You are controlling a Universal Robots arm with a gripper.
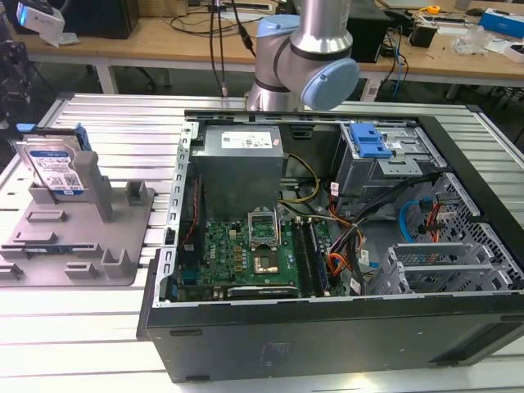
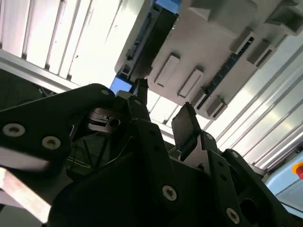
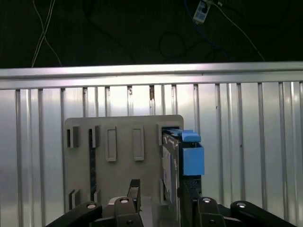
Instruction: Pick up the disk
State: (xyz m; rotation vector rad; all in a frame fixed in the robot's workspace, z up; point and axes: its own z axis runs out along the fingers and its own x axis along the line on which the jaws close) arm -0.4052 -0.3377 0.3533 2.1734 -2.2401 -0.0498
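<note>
The disk (image 1: 56, 166) stands upright on its edge in the grey plastic stand (image 1: 90, 246) on the exterior view's left, its white-and-blue label facing the camera. In both wrist views I look down on it edge-on: the disk (image 3: 169, 161) with its blue rail (image 3: 191, 158) sits at one side of the stand (image 3: 118, 161). The disk (image 2: 147, 40) also runs along the stand (image 2: 213, 47) in the second wrist view. My gripper (image 2: 163, 101) hangs above the stand, open, with nothing between its black fingers (image 2: 187, 125). The gripper (image 3: 161, 196) is close to the disk.
An open computer case (image 1: 458, 319) lies on the slatted aluminium table (image 1: 82, 344), to the right of the stand in the exterior view. A blue drive-bay latch (image 1: 368, 141) sits inside it. The arm (image 1: 307, 57) rises behind the case. Wooden benches (image 1: 164, 37) stand further back.
</note>
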